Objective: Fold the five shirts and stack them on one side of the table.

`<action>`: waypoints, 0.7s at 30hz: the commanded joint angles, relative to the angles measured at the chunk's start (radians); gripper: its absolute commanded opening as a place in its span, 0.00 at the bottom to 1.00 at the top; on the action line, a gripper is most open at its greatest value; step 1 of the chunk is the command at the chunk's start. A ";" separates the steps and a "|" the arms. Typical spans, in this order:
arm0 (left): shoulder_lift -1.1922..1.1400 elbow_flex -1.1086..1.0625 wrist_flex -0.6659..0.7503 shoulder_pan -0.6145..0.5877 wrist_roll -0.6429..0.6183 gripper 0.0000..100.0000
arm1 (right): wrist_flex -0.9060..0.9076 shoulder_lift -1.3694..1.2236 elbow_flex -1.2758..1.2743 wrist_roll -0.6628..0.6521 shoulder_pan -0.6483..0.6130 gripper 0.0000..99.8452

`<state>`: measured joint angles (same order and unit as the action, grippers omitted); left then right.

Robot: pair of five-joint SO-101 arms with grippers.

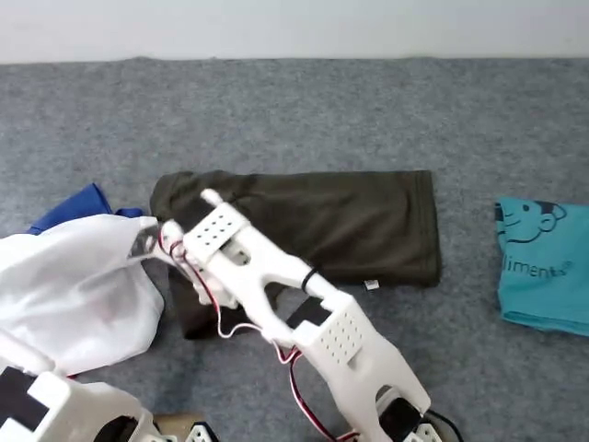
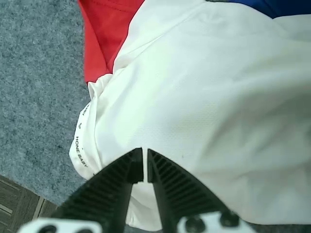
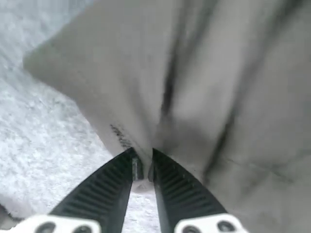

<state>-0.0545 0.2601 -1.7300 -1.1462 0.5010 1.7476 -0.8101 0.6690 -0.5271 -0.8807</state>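
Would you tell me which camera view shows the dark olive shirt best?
The high view: the dark olive shirt lies there nearly whole. The right wrist view gives a close fold of it, pinched in the right tool. The left wrist view looks at the white shirt.

Left shirt [image 1: 74,295] atop another shirt [image 1: 87,201], just beside middle shirt [image 1: 359,216]; right shirt [image 1: 543,267] well apart.

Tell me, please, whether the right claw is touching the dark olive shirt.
Touching. The right wrist view shows the right claw shut on a fold of the dark olive shirt, cloth pinched between its tips.
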 commanded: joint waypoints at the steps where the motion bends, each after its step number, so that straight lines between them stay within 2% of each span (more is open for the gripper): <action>1: 0.006 0.005 -0.011 0.006 0.008 0.04 | 0.035 0.087 0.106 -0.006 0.050 0.01; 12: 0.006 0.005 -0.009 0.006 0.008 0.04 | 0.013 -0.004 0.345 -0.002 0.154 0.02; 15: 0.006 0.005 -0.009 0.006 0.008 0.04 | 0.013 -0.053 0.431 0.038 0.180 0.02; 21: 0.006 0.005 -0.012 0.006 0.008 0.04 | 0.022 -0.143 0.557 0.044 0.194 0.04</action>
<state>-0.0545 0.2601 -1.7300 -1.1462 0.5010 1.7492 -0.9498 1.1508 -0.4933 -0.7027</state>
